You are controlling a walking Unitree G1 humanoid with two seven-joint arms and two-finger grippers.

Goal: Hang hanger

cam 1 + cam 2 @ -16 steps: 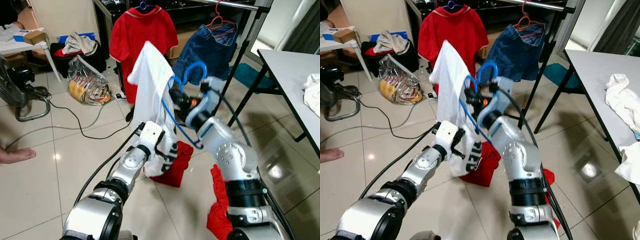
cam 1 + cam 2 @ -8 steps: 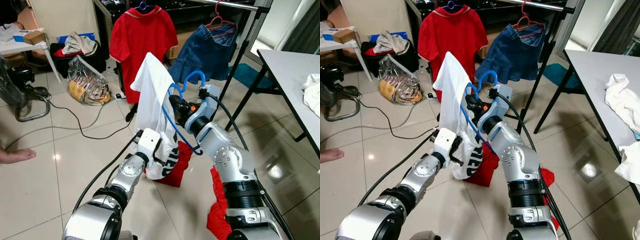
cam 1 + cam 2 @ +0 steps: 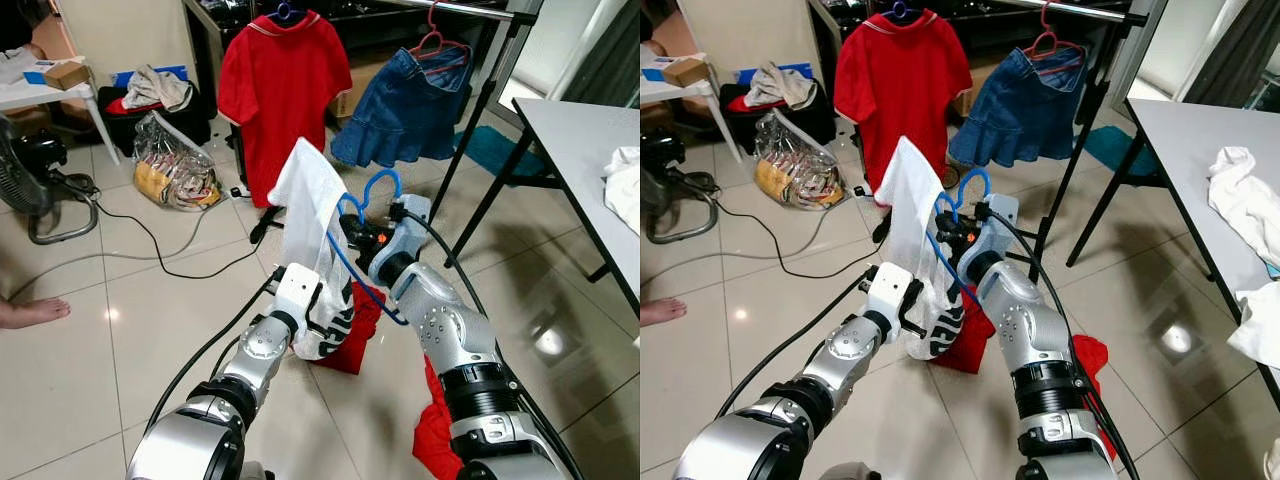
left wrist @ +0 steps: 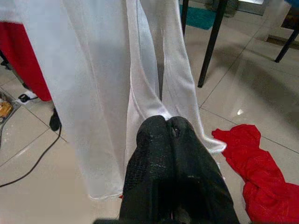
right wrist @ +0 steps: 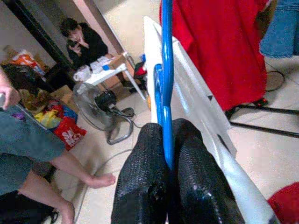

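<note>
A blue hanger (image 3: 378, 190) carries a white garment (image 3: 308, 205) in front of me, low over the tiled floor. My right gripper (image 5: 167, 140) is shut on the hanger's blue wire just below the hook. My left gripper (image 4: 167, 122) is shut on the white garment (image 4: 98, 84), with the cloth pinched between its fingertips. Behind stands the black clothes rail (image 3: 470, 12), holding a red polo shirt (image 3: 275, 85) on a blue hanger and a denim skirt (image 3: 410, 105) on a red hanger.
Red clothes (image 3: 352, 325) lie on the floor under my arms. A grey table (image 3: 590, 150) with white cloth stands at the right. A fan (image 3: 25, 170), cables, a plastic bag (image 3: 175, 165) and a person's bare foot (image 3: 30, 312) are at the left.
The hanger with the white garment has come down and a little nearer to me. Both grippers have kept their hold.
</note>
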